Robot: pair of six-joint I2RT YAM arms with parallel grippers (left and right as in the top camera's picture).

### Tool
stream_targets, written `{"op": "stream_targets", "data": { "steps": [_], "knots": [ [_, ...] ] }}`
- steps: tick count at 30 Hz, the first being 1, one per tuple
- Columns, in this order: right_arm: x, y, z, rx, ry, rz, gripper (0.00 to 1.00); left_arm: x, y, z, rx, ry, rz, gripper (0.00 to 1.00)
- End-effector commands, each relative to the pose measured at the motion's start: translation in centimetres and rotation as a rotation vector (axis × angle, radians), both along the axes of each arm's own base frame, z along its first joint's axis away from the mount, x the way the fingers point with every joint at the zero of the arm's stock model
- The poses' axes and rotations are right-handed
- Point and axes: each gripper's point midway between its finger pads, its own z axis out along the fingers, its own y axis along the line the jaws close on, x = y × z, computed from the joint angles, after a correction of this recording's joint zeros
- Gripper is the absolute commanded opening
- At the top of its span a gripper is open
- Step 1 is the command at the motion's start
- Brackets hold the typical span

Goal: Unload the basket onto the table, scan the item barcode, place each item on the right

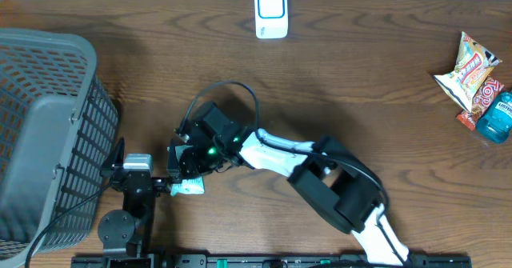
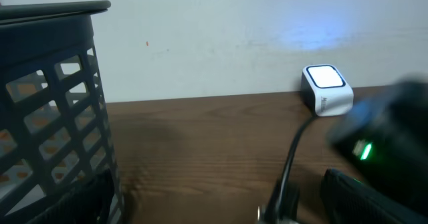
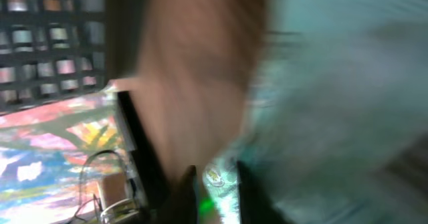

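Scanner (image 1: 271, 12) lit | right claw (image 1: 189, 178) pinching teal packet (image 1: 190, 189) near basket (image 1: 48, 100)

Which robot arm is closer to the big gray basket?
Left. The left end effector sits just beside the basket, next to its mesh wall. The right end effector is farther out toward the table's middle, over a teal packet.
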Motion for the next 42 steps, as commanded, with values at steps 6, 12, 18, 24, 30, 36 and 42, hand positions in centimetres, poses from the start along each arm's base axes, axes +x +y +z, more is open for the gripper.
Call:
{"op": "stream_targets", "data": {
  "steps": [6, 12, 18, 24, 30, 36, 42],
  "knots": [
    [1.7, -5.7, -3.5, -0.221, 0.027, -0.048, 0.01, -0.1, 0.0, -1.8, 0.012, 0.072, 0.002, 0.98],
    [4.7, -15.7, -4.5, -0.551, -0.120, -0.038, 0.01, -1.3, 0.0, -7.2, 0.007, 0.300, 0.001, 0.98],
    [7.3, -19.9, -3.6, -0.607, -0.145, -0.070, 0.01, -1.3, 0.0, -7.3, 0.006, 0.304, 0.001, 0.98],
    [9.5, -22.3, 3.0, -0.562, -0.228, -0.135, 0.11, -1.3, 0.0, -7.3, 0.006, 0.304, 0.001, 0.98],
    [8.0, -22.1, 10.6, -0.464, -0.344, -0.157, 0.27, -1.3, 0.0, -7.3, 0.006, 0.304, 0.001, 0.98],
    [6.3, -19.2, 9.1, -0.455, -0.365, -0.073, 0.19, -1.3, 0.0, -7.3, 0.006, 0.304, 0.001, 0.98],
    [4.5, -15.8, 4.5, -0.484, -0.320, 0.004, 0.13, -1.3, 0.0, -7.3, 0.006, 0.304, 0.001, 0.98]
  ]
}}
